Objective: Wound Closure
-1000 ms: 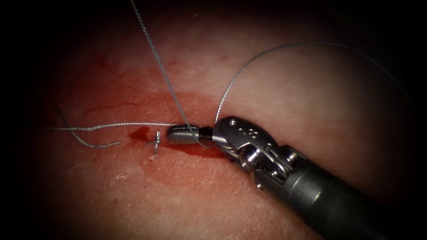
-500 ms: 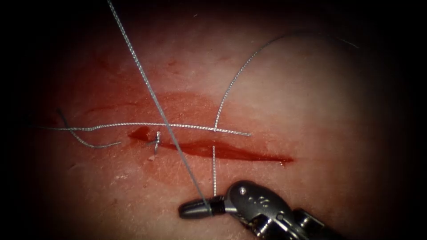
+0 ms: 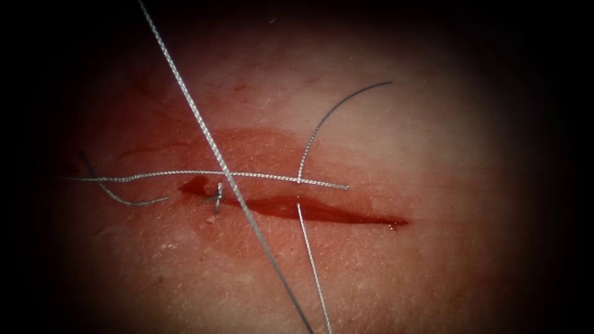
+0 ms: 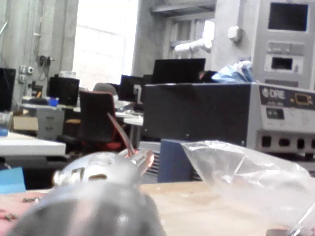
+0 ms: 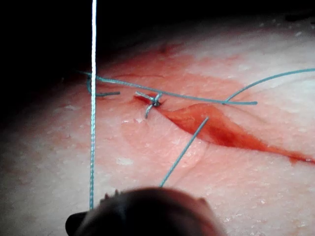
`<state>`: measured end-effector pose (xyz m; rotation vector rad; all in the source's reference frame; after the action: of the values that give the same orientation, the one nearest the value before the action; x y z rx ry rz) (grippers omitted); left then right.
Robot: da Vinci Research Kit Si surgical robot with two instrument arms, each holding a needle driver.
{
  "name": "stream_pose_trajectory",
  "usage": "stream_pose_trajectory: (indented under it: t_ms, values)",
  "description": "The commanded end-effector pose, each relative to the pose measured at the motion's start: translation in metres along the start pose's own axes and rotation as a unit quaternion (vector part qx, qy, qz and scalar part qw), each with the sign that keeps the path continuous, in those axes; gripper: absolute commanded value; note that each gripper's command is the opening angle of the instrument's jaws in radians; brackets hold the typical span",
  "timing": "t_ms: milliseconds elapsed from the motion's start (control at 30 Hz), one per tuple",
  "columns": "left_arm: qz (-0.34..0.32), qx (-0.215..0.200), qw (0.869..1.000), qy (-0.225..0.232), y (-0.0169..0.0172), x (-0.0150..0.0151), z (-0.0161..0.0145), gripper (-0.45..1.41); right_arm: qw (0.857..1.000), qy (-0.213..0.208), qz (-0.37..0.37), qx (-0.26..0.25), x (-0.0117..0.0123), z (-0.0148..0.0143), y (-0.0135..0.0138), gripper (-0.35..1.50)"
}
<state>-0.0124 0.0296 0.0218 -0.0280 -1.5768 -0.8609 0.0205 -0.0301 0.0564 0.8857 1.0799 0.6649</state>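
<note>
Left wrist view, background: grey equipment cabinet point(image 4: 283, 110) with a small screen, dark monitors point(image 4: 177, 71) on desks, a red-and-black office chair point(image 4: 98, 120). Crumpled clear plastic bag point(image 4: 251, 172) lies on a pale wooden benchtop point(image 4: 182, 206). Blue box point(image 4: 172, 160) just behind the bag (label unreadable). Bright window point(image 4: 106, 39) beyond.

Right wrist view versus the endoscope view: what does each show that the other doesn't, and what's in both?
Right wrist view: the right tool, with a taut thread running straight down to it. Endoscope view: the cut's right end, where the red fluid stops. Both: the knot at the cut's left end and a loose thread lying along it.
</note>
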Motion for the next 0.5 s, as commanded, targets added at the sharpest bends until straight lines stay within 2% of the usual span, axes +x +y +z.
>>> stream_pose_trajectory:
  t_ms: [33, 233, 333, 367, 400, 467, 500]
  values:
    - [0.003, -0.003, 1.000, -0.005, 0.0001, -0.0016, 0.0003, -0.45, 1.000, -0.006, 0.008, -0.002, 0.0001, -0.0006, -0.0007, -0.35]
    - [0.004, -0.012, 1.000, -0.004, -0.0002, -0.0010, 0.0005, -0.45, 1.000, 0.005, 0.010, -0.025, 0.0000, -0.0012, -0.0008, -0.35]
    - [0.000, -0.016, 1.000, -0.003, -0.0011, 0.0002, 0.0003, -0.45, 0.993, 0.090, 0.022, -0.076, 0.0023, -0.0014, 0.0001, -0.35]
    - [-0.003, -0.011, 1.000, 0.003, -0.0019, 0.0014, 0.0002, -0.45, 0.981, 0.164, 0.008, -0.102, 0.0046, -0.0022, 0.0009, -0.25]
    - [-0.003, -0.011, 1.000, 0.003, -0.0019, 0.0014, 0.0002, -0.45, 0.981, 0.164, 0.008, -0.102, 0.0046, -0.0022, 0.0009, -0.25]
    - [-0.002, -0.002, 1.000, 0.012, -0.0027, 0.0030, 0.0000, -0.45, 0.968, 0.226, 0.022, -0.111, 0.0070, -0.0033, 0.0016, -0.16]
    - [0.000, 0.003, 1.000, 0.022, -0.0038, 0.0054, -0.0002, -0.45, 0.939, 0.323, 0.053, -0.107, 0.0112, -0.0060, 0.0027, -0.05]
